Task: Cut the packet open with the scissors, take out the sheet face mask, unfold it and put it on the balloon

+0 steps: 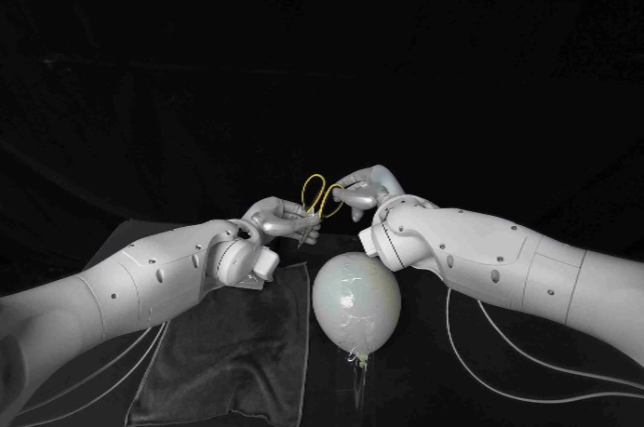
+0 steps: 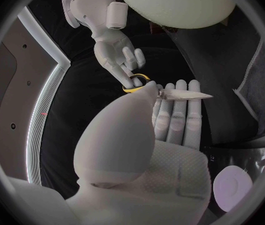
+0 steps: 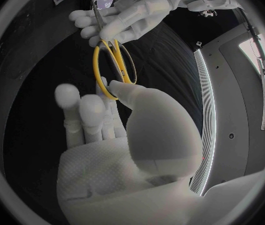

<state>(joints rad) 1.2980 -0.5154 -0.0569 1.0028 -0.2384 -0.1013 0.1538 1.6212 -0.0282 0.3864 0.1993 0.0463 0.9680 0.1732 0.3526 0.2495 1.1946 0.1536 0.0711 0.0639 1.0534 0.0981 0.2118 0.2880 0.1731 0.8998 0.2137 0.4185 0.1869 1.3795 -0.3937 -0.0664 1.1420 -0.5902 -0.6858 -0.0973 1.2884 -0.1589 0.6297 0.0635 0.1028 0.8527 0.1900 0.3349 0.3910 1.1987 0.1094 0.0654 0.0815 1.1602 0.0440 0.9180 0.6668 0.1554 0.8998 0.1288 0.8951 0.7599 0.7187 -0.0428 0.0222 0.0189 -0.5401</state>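
The yellow-handled scissors [image 1: 318, 196] hang in the air between my two hands, above the far end of the balloon. My left hand [image 1: 282, 219] pinches the blades [image 2: 184, 94] between thumb and fingers, handles pointing toward the right hand. My right hand [image 1: 362, 191] meets the handle loops [image 3: 110, 67]; its thumb tip pokes into one loop while its other fingers are bent. The pale, oval balloon [image 1: 355, 297] lies on the table under both wrists, knot toward me; the balloon [image 2: 170, 5] also appears in the left wrist view.
A dark cloth [image 1: 228, 343] is spread on the black table to the left of the balloon, under my left forearm. White cables trail along the table beside each arm. A small pale round object [image 2: 232, 186] lies near the cloth's edge.
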